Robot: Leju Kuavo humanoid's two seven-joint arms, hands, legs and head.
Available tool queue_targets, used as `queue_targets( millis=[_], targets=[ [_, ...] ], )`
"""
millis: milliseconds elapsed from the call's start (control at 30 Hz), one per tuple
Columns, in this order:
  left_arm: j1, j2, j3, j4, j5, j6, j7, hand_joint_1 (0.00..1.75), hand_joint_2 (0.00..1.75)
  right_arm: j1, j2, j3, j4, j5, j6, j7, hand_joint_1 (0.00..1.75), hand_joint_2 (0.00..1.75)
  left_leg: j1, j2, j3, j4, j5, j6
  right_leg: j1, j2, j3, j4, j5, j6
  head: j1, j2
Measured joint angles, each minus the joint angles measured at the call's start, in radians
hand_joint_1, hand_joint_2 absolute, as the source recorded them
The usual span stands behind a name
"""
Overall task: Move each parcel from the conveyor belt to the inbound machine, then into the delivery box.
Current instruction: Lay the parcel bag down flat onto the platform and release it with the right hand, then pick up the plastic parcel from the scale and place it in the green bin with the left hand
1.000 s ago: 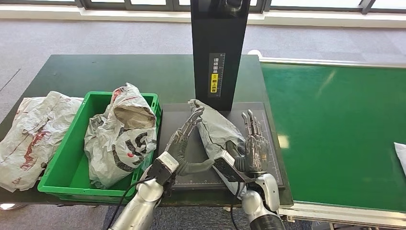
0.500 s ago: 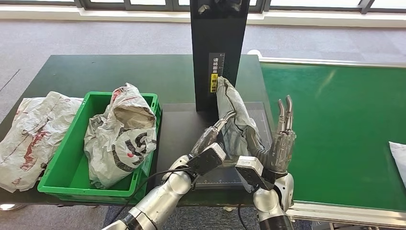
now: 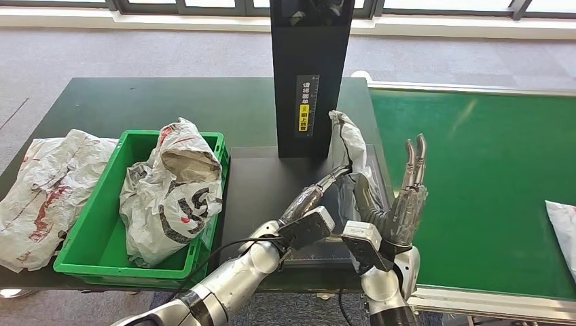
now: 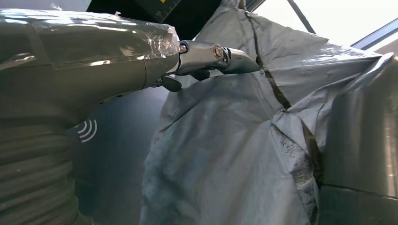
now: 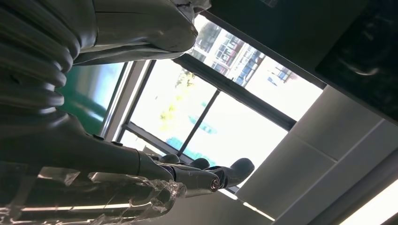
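Note:
A crumpled grey parcel (image 3: 345, 153) stands upright above the black platform (image 3: 261, 193) of the inbound machine (image 3: 311, 75), lifted clear of it. My left hand (image 3: 318, 195) presses its fingers against the parcel's left side. My right hand (image 3: 402, 202) holds the other side with thumb and palm, its fingers (image 3: 414, 159) pointing straight up. In the left wrist view the grey parcel (image 4: 225, 154) lies close against my left hand (image 4: 94, 70). Another pale parcel (image 3: 562, 224) lies on the green conveyor belt (image 3: 475, 176) at the far right edge.
A green delivery box (image 3: 95, 238) at the left holds a grey-white printed parcel (image 3: 173, 193). A white, red-marked bag (image 3: 44, 187) lies on the dark table (image 3: 170, 102) beside it. The machine's black column rises just behind the held parcel.
Both hands have carried the grey parcel to the right. The pale parcel on the belt has crept further into view.

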Motion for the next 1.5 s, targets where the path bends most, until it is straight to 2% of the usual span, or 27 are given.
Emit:
queue_targets(
  millis=[200, 233, 333, 367, 500, 633, 900, 933, 967, 1067, 1100, 1167, 1267, 1400, 1500],
  targets=[
    [-0.016, 0.000, -0.062, 0.032, 0.106, 0.063, -0.076, 0.00, 1.75, 0.020, -0.006, 0.019, 0.000, -0.021, -0.008, 0.000, 0.00, 1.75, 0.000, 0.000, 0.000, 0.000, 0.000, 0.000, 0.000, 0.000, 0.000, 0.000, 0.000, 0.000, 0.000, 0.000],
    [-0.017, 0.000, -0.068, 0.032, 0.118, 0.067, -0.090, 0.30, 1.75, 0.022, -0.006, 0.019, 0.000, -0.021, -0.008, 0.000, 0.00, 1.75, 0.000, 0.000, 0.000, 0.000, 0.000, 0.000, 0.000, 0.000, 0.000, 0.000, 0.000, 0.000, 0.000, 0.000],
    [-0.018, 0.000, -0.080, 0.032, 0.139, 0.068, -0.113, 1.61, 1.75, 0.026, -0.007, 0.021, 0.000, -0.022, -0.008, 0.000, 0.00, 1.75, 0.000, 0.000, 0.000, 0.000, 0.000, 0.000, 0.000, 0.000, 0.000, 0.000, 0.000, 0.000, 0.000, 0.000],
    [-0.018, 0.000, -0.082, 0.031, 0.150, 0.066, -0.125, 1.75, 1.75, 0.026, -0.007, 0.022, 0.000, -0.023, -0.008, 0.000, 0.00, 1.75, 0.000, 0.000, 0.000, 0.000, 0.000, 0.000, 0.000, 0.000, 0.000, 0.000, 0.000, 0.000, 0.000, 0.000],
    [-0.011, 0.000, -0.087, 0.003, 0.211, 0.016, -0.175, 1.75, 1.75, 0.026, -0.007, 0.022, 0.000, -0.027, -0.009, 0.000, 0.00, 1.75, 0.000, 0.000, 0.000, 0.000, 0.000, 0.000, 0.000, 0.000, 0.000, 0.000, 0.000, 0.000, 0.000, 0.000],
    [0.008, 0.000, -0.087, -0.041, 0.230, -0.041, -0.182, 1.75, 1.75, 0.025, -0.007, 0.022, 0.000, -0.031, -0.008, 0.000, 0.00, 1.75, 0.000, 0.000, 0.000, 0.000, 0.000, 0.000, 0.000, 0.000, 0.001, 0.000, 0.000, 0.000, 0.000, 0.000],
    [0.031, 0.000, -0.071, -0.068, 0.221, -0.046, -0.182, 1.75, 1.75, 0.025, -0.007, 0.022, 0.001, -0.031, -0.002, -0.001, 0.00, 1.75, 0.000, 0.000, 0.000, 0.000, 0.000, 0.000, 0.000, -0.001, 0.001, 0.000, 0.000, 0.000, 0.000, 0.000],
    [0.032, 0.000, -0.069, -0.070, 0.218, -0.044, -0.182, 1.71, 1.75, 0.025, -0.007, 0.022, 0.001, -0.031, -0.002, 0.000, 0.00, 1.75, 0.000, 0.000, 0.000, 0.000, 0.000, 0.000, 0.000, -0.001, 0.001, 0.000, 0.000, 0.000, 0.000, 0.000],
    [0.032, 0.000, -0.068, -0.070, 0.215, -0.038, -0.182, 1.39, 1.75, 0.025, -0.007, 0.022, 0.001, -0.031, -0.002, 0.000, 0.00, 1.75, 0.000, 0.000, 0.000, 0.000, 0.000, 0.000, 0.000, -0.001, 0.001, 0.000, 0.000, 0.000, 0.000, 0.000],
    [0.030, 0.001, -0.066, -0.063, 0.189, 0.022, -0.181, 0.29, 1.75, 0.025, -0.007, 0.022, 0.002, -0.026, -0.005, 0.000, 0.00, 1.75, 0.000, 0.000, 0.000, 0.000, 0.000, 0.000, 0.000, -0.001, 0.001, 0.000, 0.000, 0.000, 0.000, 0.000],
    [0.028, 0.001, -0.066, -0.057, 0.173, 0.054, -0.178, 0.23, 1.75, 0.025, -0.007, 0.022, 0.002, -0.023, -0.005, 0.000, 0.00, 1.75, 0.000, 0.000, 0.000, 0.000, 0.000, 0.000, 0.000, -0.001, 0.001, 0.000, 0.000, 0.000, 0.000, 0.000],
    [0.022, 0.001, -0.066, -0.041, 0.145, 0.109, -0.171, 0.23, 1.75, 0.025, -0.007, 0.022, 0.002, -0.020, -0.005, 0.000, 0.00, 1.75, 0.000, 0.000, 0.000, 0.000, 0.000, 0.000, 0.000, -0.001, 0.001, 0.000, 0.000, 0.000, 0.000, 0.000],
    [0.016, 0.001, -0.066, -0.022, 0.129, 0.135, -0.165, 0.23, 1.75, 0.025, -0.007, 0.022, 0.002, -0.018, -0.005, 0.000, 0.00, 1.75, 0.000, 0.000, 0.000, 0.000, 0.000, 0.000, 0.000, -0.001, 0.001, 0.000, 0.000, 0.000, 0.000, 0.000],
    [0.013, 0.001, -0.066, -0.007, 0.119, 0.149, -0.157, 0.00, 1.75, 0.025, -0.007, 0.022, 0.002, -0.017, -0.006, 0.000, 0.00, 1.75, 0.000, 0.000, 0.000, 0.000, 0.000, 0.000, 0.000, -0.001, 0.001, 0.000, 0.000, 0.000, 0.000, 0.000],
    [0.003, 0.001, -0.066, 0.015, 0.073, 0.212, -0.099, 0.00, 1.75, 0.025, -0.007, 0.022, 0.002, -0.016, -0.012, 0.000, 0.00, 1.75, 0.000, 0.000, 0.000, 0.000, 0.000, 0.000, 0.000, -0.001, 0.001, 0.000, 0.000, 0.000, 0.000, 0.000]
  ],
)
